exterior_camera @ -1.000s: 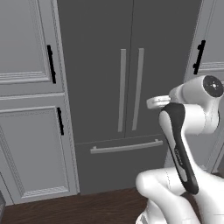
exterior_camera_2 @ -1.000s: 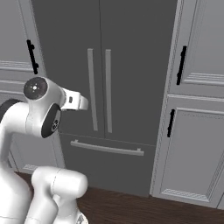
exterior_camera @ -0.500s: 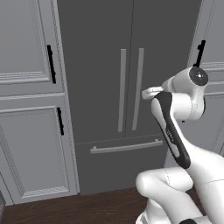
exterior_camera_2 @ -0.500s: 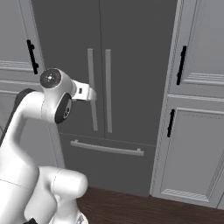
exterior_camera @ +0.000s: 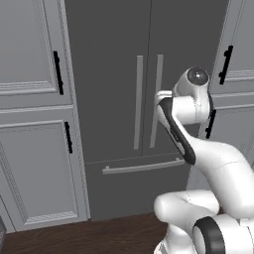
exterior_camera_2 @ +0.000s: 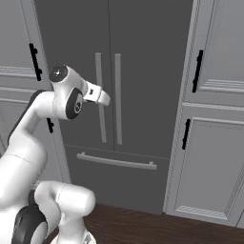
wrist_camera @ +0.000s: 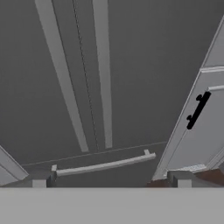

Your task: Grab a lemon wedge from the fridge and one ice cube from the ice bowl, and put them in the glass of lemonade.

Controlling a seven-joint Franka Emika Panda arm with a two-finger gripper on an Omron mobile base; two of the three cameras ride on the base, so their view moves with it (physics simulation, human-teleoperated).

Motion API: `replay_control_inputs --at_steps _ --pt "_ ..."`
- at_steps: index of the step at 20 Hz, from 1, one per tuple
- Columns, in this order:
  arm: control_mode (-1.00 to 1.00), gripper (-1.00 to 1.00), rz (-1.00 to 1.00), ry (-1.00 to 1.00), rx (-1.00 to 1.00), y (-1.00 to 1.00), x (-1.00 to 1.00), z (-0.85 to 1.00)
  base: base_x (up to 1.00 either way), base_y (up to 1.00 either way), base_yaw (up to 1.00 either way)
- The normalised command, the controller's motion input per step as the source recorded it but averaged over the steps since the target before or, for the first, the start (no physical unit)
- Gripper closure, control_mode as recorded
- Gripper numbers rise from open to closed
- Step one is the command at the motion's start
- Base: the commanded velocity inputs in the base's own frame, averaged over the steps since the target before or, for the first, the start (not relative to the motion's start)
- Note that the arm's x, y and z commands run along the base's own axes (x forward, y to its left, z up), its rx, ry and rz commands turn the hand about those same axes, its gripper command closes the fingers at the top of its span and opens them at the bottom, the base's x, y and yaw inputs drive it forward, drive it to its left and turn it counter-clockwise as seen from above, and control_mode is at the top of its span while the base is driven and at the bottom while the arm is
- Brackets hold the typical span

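Observation:
The fridge (exterior_camera: 114,59) stands straight ahead, dark grey, with both doors shut. Its two long vertical bar handles (exterior_camera: 148,101) flank the centre seam, and a horizontal drawer handle (exterior_camera: 144,165) runs below them. My hand (exterior_camera_2: 97,94) is raised in front of the doors, close to the right-hand bar. In the hand view my gripper (wrist_camera: 109,180) is open with nothing between its fingertips (wrist_camera: 39,179), and it faces the fridge (wrist_camera: 144,65) and its drawer handle (wrist_camera: 105,165). The lemon wedge, the ice bowl and the glass of lemonade are out of view.
Light grey panelled cabinets (exterior_camera: 34,149) with black handles (exterior_camera: 58,72) stand left of the fridge. More such cabinets (exterior_camera_2: 214,152) stand to its right. Dark wooden floor (exterior_camera_2: 157,228) runs along the bottom.
My arm has swung up and in toward the fridge doors, carrying the hand closer to the vertical handles. The jaws have stayed open and the scene has not shifted.

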Motion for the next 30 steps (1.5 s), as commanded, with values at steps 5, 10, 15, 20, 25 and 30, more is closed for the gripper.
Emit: replay_control_inputs --at_steps 5,10,15,20,25,30 --pt "-1.00 -1.00 -0.06 0.00 0.00 0.00 0.93 -0.18 0.00 0.00 0.00" --pt "-1.00 -1.00 0.02 0.00 0.01 -0.11 0.85 -0.19 0.00 0.00 0.00" --pt "-1.00 -1.00 0.10 0.00 0.06 -0.33 0.72 -0.27 0.00 0.00 0.00" --pt "-1.00 -1.00 0.10 0.02 0.03 -0.34 0.49 -0.18 0.00 0.00 0.00" --pt "-1.00 -1.00 0.03 0.04 0.00 -0.09 0.40 -0.18 0.00 0.00 0.00" --pt "-1.00 -1.00 0.00 0.02 0.00 0.00 0.45 -0.19 0.00 0.00 0.00"
